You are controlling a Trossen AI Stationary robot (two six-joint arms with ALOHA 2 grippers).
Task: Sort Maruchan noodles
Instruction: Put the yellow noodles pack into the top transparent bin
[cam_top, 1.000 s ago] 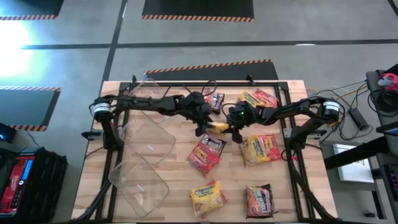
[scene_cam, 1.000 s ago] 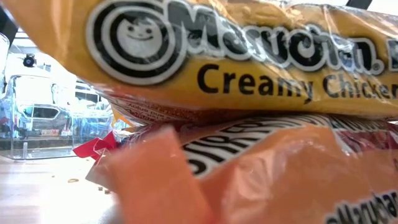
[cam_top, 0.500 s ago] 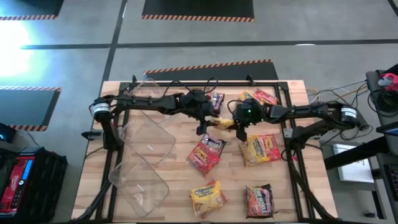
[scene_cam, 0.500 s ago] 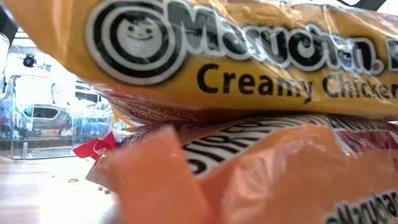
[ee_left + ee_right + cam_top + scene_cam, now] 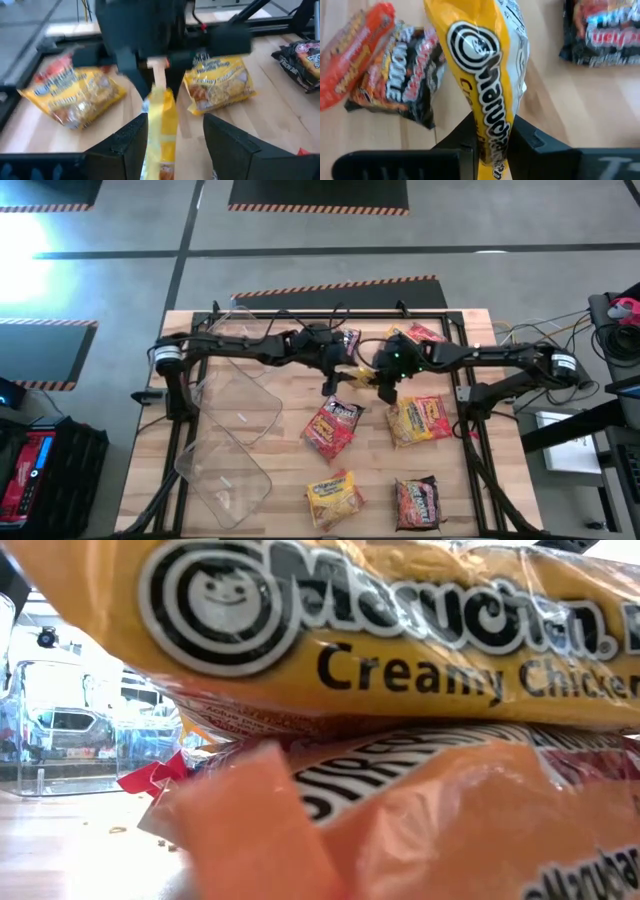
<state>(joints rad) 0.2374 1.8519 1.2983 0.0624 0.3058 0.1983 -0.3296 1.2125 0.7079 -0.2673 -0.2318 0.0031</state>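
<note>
A yellow Maruchan packet (image 5: 358,376) hangs above the table's middle between my two grippers. My right gripper (image 5: 492,145), reaching in from the right, is shut on it. My left gripper (image 5: 175,122), reaching in from the left, is open, its fingers standing on either side of the packet's other end (image 5: 162,132). Whether that end brushes a finger, I cannot tell. Other packets lie flat on the wood: a red one (image 5: 333,426), two yellow ones (image 5: 418,420) (image 5: 335,496) and a dark one (image 5: 417,501). My right gripper pinches one end of the yellow packet (image 5: 491,152) between its two fingers. It comes from the table's right, slanting downward. The packet stands on edge and reaches away from the fingers toward my left gripper, lifted clear of the table.
Two clear plastic bins (image 5: 240,385) (image 5: 222,470) lie at the table's left. A dark packet (image 5: 347,340) and a small pile of yellow and red packets (image 5: 415,337) lie near the far edge. Two packets (image 5: 380,630) (image 5: 400,820) fill the low view.
My right gripper has risen and gone a little toward the far edge with the yellow packet. The packet has come up from sagging low between the grippers to lying nearly level between them. My left gripper has also drifted slightly toward the far edge.
</note>
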